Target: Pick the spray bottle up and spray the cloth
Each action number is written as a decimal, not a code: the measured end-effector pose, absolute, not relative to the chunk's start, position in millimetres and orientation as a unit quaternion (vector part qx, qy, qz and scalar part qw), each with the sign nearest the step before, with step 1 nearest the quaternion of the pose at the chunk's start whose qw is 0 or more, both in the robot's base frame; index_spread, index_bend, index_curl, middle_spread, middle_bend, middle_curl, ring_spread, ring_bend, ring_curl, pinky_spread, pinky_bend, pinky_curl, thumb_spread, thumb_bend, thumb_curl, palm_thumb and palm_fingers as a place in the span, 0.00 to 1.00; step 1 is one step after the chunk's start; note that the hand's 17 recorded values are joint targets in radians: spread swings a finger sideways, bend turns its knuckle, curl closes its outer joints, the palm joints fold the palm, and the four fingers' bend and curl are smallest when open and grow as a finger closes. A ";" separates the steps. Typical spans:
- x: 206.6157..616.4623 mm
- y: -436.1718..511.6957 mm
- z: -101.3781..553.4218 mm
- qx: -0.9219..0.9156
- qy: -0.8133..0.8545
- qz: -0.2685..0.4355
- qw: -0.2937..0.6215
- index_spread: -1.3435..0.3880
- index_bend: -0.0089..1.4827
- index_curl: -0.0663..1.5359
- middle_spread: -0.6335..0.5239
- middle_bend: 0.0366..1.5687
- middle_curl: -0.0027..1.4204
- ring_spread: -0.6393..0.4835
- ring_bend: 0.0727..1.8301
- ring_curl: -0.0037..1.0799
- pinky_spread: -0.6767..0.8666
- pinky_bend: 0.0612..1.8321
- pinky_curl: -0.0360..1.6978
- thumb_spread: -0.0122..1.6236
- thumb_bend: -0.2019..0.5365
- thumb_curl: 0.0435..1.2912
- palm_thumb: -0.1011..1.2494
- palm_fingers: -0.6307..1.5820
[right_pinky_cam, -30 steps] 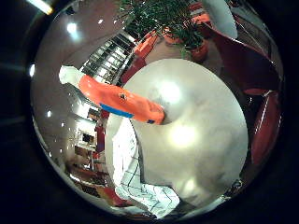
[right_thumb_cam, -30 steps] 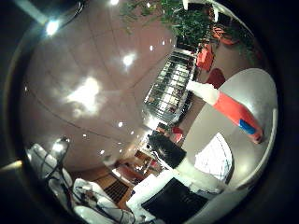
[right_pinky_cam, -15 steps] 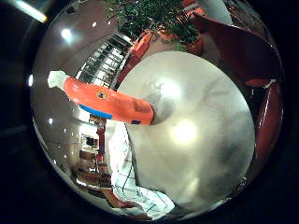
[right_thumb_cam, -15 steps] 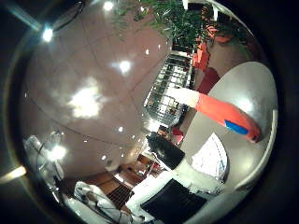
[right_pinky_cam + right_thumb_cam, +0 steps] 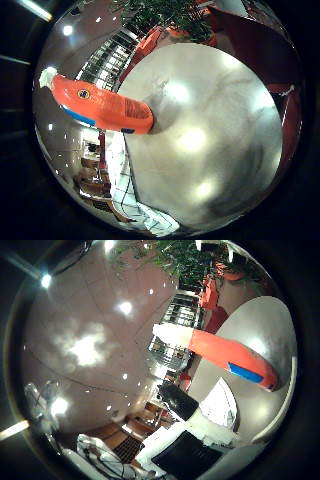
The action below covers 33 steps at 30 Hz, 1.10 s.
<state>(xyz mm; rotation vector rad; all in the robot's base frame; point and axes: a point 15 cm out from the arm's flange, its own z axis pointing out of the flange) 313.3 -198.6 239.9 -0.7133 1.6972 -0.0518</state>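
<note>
On the round pale table [image 5: 215, 150] we see the orange spray bottle [image 5: 102, 107] standing upright near the table's edge, white nozzle [image 5: 170, 335] at its top and a blue label band on its body. A white checked cloth [image 5: 220, 405] lies flat on the same table, close beside the bottle's base. We cannot tell how the hand's fingers are set.

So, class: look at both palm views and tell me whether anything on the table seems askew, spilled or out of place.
Nothing stands out. The orange spray bottle stands on the round grey table, white nozzle on top, with no liquid visible on the tabletop. A white checked cloth lies beside it on the table. Nothing looks damaged.
</note>
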 end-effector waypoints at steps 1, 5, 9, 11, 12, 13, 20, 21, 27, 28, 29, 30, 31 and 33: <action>317.4 -199.5 239.7 -0.310 0.734 -0.022 0.604 0.69 0.11 0.23 0.62 0.21 0.29 0.67 0.32 0.29 0.69 0.24 0.19 0.68 0.24 0.21 0.49 0.38; 327.0 -199.5 237.9 -0.321 0.736 -0.020 0.596 0.69 0.12 0.23 0.62 0.22 0.29 0.67 0.32 0.29 0.70 0.24 0.19 0.68 0.24 0.21 0.49 0.38; 339.3 -193.9 237.3 -0.324 0.735 -0.014 0.595 0.69 0.12 0.24 0.62 0.23 0.29 0.67 0.31 0.29 0.70 0.24 0.18 0.68 0.24 0.21 0.49 0.39; 351.5 -184.4 238.3 -0.328 0.731 -0.006 0.598 0.70 0.12 0.24 0.62 0.24 0.30 0.67 0.32 0.29 0.70 0.23 0.18 0.68 0.25 0.21 0.49 0.39; 357.6 -177.3 238.1 -0.332 0.728 0.002 0.600 0.70 0.12 0.24 0.62 0.24 0.30 0.67 0.32 0.29 0.70 0.23 0.18 0.68 0.25 0.21 0.49 0.40; 363.8 -170.2 237.7 -0.336 0.727 0.009 0.599 0.70 0.12 0.24 0.61 0.24 0.30 0.66 0.32 0.29 0.70 0.23 0.18 0.68 0.25 0.21 0.50 0.40; 388.1 -132.8 235.4 -0.360 0.723 0.046 0.588 0.69 0.13 0.25 0.55 0.29 0.31 0.59 0.38 0.31 0.67 0.23 0.16 0.68 0.26 0.23 0.54 0.49; 390.1 -128.7 234.9 -0.361 0.723 0.051 0.587 0.68 0.13 0.25 0.53 0.31 0.32 0.57 0.40 0.31 0.65 0.23 0.16 0.69 0.28 0.24 0.58 0.52; 399.8 -119.3 235.8 -0.342 0.725 0.069 0.594 0.61 0.16 0.29 0.43 0.41 0.37 0.41 0.48 0.36 0.41 0.38 0.17 0.71 0.33 0.29 0.77 0.77; 401.0 -118.6 235.0 -0.339 0.725 0.071 0.595 0.60 0.19 0.32 0.42 0.43 0.39 0.39 0.50 0.39 0.35 0.42 0.19 0.72 0.32 0.29 0.79 0.81; 401.4 -118.0 234.0 -0.339 0.725 0.073 0.595 0.59 0.21 0.33 0.41 0.45 0.39 0.38 0.51 0.40 0.31 0.43 0.19 0.72 0.32 0.30 0.79 0.82; 401.9 -117.6 233.9 -0.339 0.725 0.074 0.595 0.59 0.25 0.35 0.41 0.45 0.40 0.38 0.53 0.41 0.28 0.46 0.21 0.73 0.30 0.29 0.80 0.84; 401.9 -117.5 233.9 -0.339 0.725 0.074 0.595 0.59 0.29 0.37 0.41 0.49 0.41 0.38 0.53 0.41 0.25 0.47 0.21 0.74 0.30 0.29 0.81 0.87; 402.6 -116.4 234.6 -0.340 0.724 0.075 0.595 0.59 0.38 0.41 0.42 0.55 0.42 0.40 0.58 0.44 0.22 0.50 0.23 0.76 0.28 0.29 0.82 0.89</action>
